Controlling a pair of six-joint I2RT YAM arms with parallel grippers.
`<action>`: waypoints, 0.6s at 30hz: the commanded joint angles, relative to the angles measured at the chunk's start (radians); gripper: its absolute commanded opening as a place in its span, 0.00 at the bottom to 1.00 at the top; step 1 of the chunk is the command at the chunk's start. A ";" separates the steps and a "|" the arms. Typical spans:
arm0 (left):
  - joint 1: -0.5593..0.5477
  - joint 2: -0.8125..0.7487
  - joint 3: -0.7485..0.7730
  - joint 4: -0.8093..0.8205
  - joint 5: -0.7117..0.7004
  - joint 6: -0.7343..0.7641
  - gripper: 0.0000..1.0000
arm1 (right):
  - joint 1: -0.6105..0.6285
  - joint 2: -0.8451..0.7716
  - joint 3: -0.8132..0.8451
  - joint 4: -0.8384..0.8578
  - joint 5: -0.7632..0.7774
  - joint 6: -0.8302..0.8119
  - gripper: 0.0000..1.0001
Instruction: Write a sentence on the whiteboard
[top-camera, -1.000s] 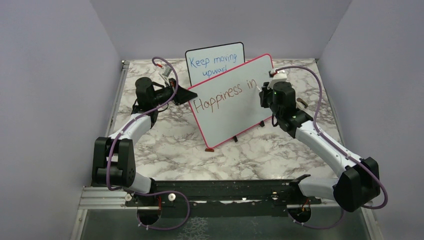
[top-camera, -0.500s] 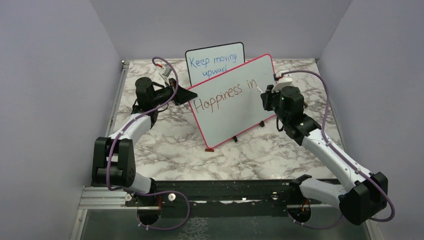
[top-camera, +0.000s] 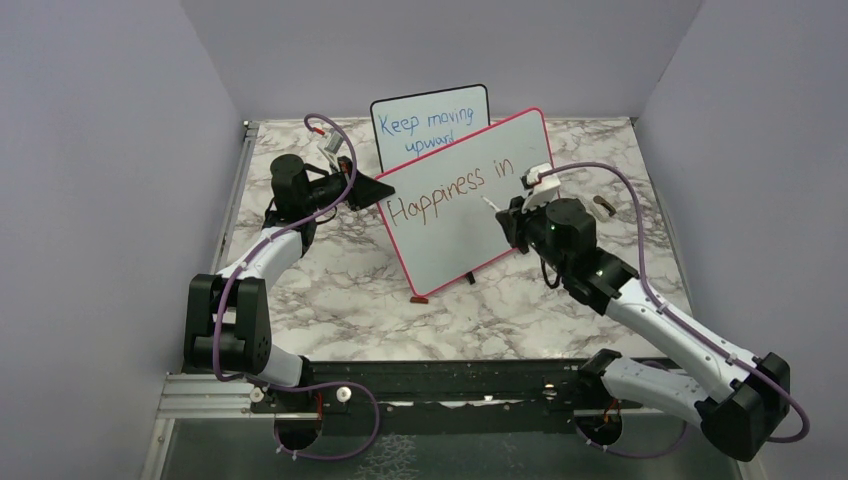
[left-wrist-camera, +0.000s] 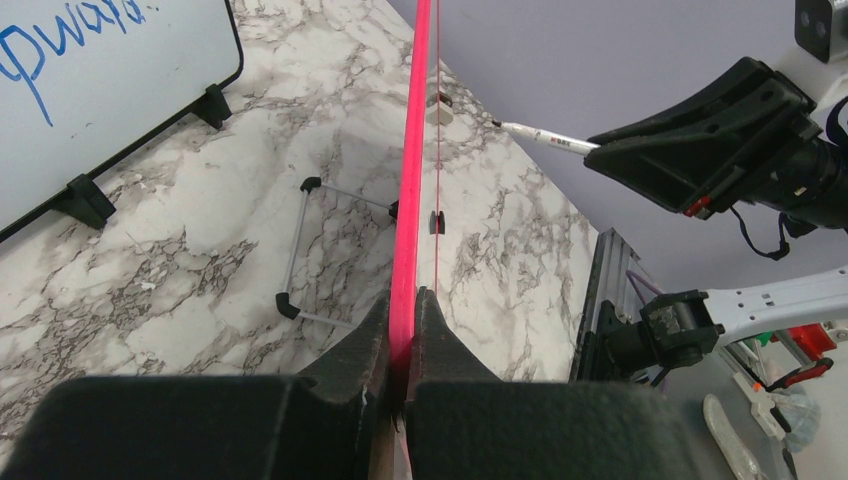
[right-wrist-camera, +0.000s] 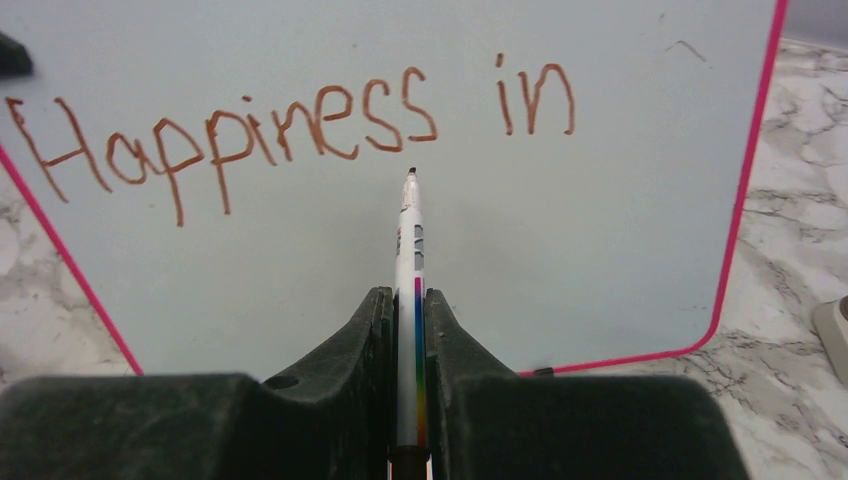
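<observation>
**Marker tip held off the board, under the first line**

Closest to me, my right gripper (right-wrist-camera: 408, 296) is clamped on a white marker (right-wrist-camera: 409, 230), with both fingers pressed against its barrel and its dark tip pointing away toward the whiteboard (right-wrist-camera: 600, 250). In the right wrist view the tip sits just under the "ss" of "Happiness". In the left wrist view I can see a gap between the tip and the board's face, so it is near but not touching.

The sentence (right-wrist-camera: 290, 130) reads "Happiness in" in brownish-red on a single line, with the face below it bare.

The board stands tilted on the marble table (top-camera: 350, 290), turned at an angle, with its pink-red frame running down to the bottom corner nearest the arm bases. On its far left edge my left gripper (left-wrist-camera: 402, 305) is closed on the frame, one finger on each side.

Behind the board a wire stand (left-wrist-camera: 330, 250) rests on the table. Beyond that stands the smaller board (top-camera: 430, 115), black-framed with blue writing, partly covered by the whiteboard's upper edge. Off to the right lies a small brown object (top-camera: 600, 207), possibly a cap, though it is too small to tell.
</observation>
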 joint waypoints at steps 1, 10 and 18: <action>-0.003 0.015 -0.005 -0.071 -0.026 0.059 0.00 | 0.077 0.003 0.004 -0.037 0.033 0.001 0.01; -0.004 0.010 -0.006 -0.071 -0.029 0.060 0.00 | 0.301 0.017 -0.033 0.009 0.181 -0.003 0.01; -0.004 0.016 -0.006 -0.073 -0.032 0.061 0.00 | 0.433 0.028 -0.070 0.064 0.280 0.014 0.01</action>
